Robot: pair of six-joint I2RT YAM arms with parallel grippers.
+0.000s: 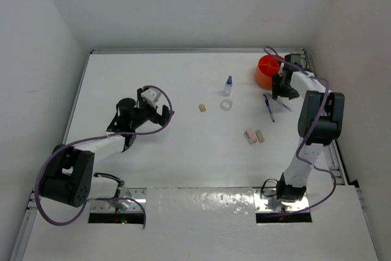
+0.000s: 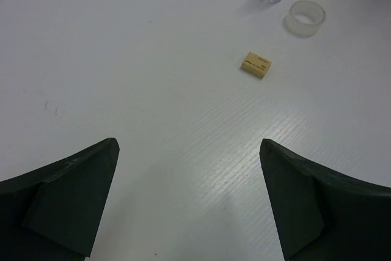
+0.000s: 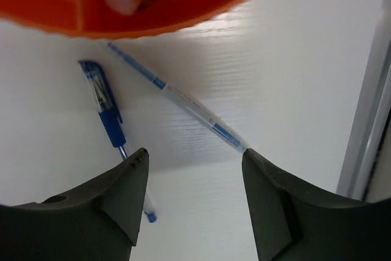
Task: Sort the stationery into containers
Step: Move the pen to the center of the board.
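Orange tub (image 3: 61, 10), divided inside, holds pen ends; capped blue pen (image 3: 112, 123) and slim blue pen (image 3: 183, 101) lie beside it; tan eraser (image 2: 256, 65) print is illegible; left gripper (image 2: 189, 200) and right gripper (image 3: 195, 200) gape, empty.

tabletop (image 1: 183, 151): plain white
tub (image 1: 267, 68): bright orange
capped pen (image 3: 109, 114): blue cap and grip, clear sections
slim pen (image 3: 183, 103): clear barrel, blue bands
bottle (image 1: 228, 85): clear, blue cap
tape ring (image 2: 305, 18): clear, faintly milky
small eraser (image 2: 256, 65): tan-yellow, darker print
eraser pair (image 1: 250, 136): pale pink, one possibly tan; too small to be sure
left pincer (image 2: 189, 151): dark grey-black
right pincer (image 3: 195, 157): dark grey-black
cables (image 1: 153, 131): purple
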